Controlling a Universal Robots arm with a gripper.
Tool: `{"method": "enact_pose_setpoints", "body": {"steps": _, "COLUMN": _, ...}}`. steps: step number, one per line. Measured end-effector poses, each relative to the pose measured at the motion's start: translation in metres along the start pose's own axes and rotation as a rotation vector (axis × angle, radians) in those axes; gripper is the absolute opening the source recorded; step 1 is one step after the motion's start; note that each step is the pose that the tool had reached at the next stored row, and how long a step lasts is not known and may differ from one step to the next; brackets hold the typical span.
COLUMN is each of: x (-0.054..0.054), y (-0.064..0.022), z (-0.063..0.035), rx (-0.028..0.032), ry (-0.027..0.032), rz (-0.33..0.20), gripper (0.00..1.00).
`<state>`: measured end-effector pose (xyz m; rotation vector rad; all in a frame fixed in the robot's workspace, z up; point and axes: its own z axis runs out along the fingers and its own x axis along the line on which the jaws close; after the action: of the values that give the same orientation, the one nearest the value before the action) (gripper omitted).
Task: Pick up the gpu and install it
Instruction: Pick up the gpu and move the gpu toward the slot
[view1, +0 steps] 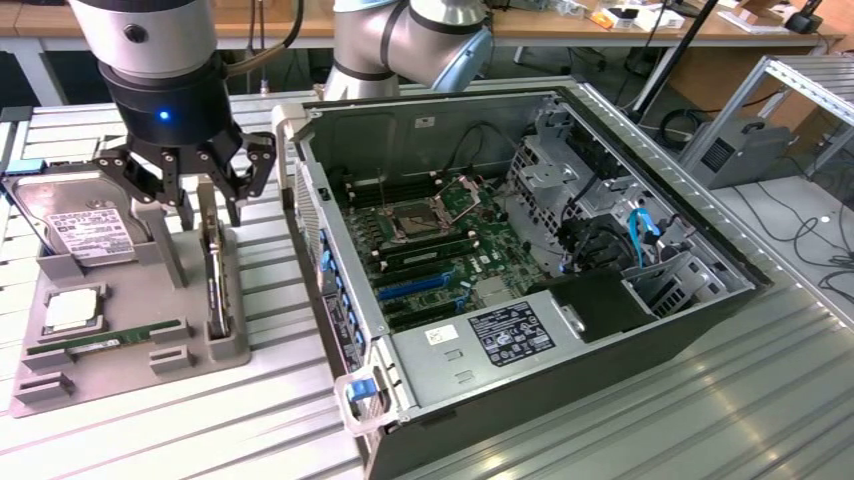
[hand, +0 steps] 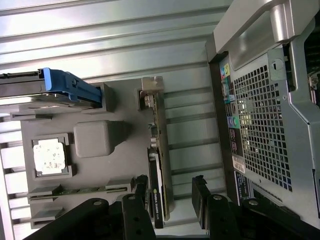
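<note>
The gpu (view1: 214, 280) stands on its long edge in a slot of the grey holder tray (view1: 134, 375), at the exterior view's left. It is a thin card with a silver end bracket. My gripper (view1: 200, 212) hangs over the card's far end, open, with black fingers on either side of it. In the wrist view the gpu (hand: 159, 170) runs between the two fingertips (hand: 142, 190), nearer to one of them, and the gripper (hand: 170, 192) is not closed on it. The open computer case (view1: 534, 260) lies to the right of the tray, motherboard showing.
On the tray sit a silver hard drive (view1: 87, 232) with a white label, a CPU (view1: 74, 312) and a RAM stick (view1: 120, 342). A grey block (hand: 97, 138) rises from the tray beside the gpu. The case's rear panel (hand: 260, 130) is close alongside.
</note>
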<state>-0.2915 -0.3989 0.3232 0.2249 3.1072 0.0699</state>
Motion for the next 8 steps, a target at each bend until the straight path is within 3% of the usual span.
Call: {"method": "enact_pose_setpoints", "body": {"steps": 8, "x": 0.0, "y": -0.001, "z": 0.0055, "rx": 0.0002, "ry": 0.0, "rz": 0.0, "gripper": 0.48}}
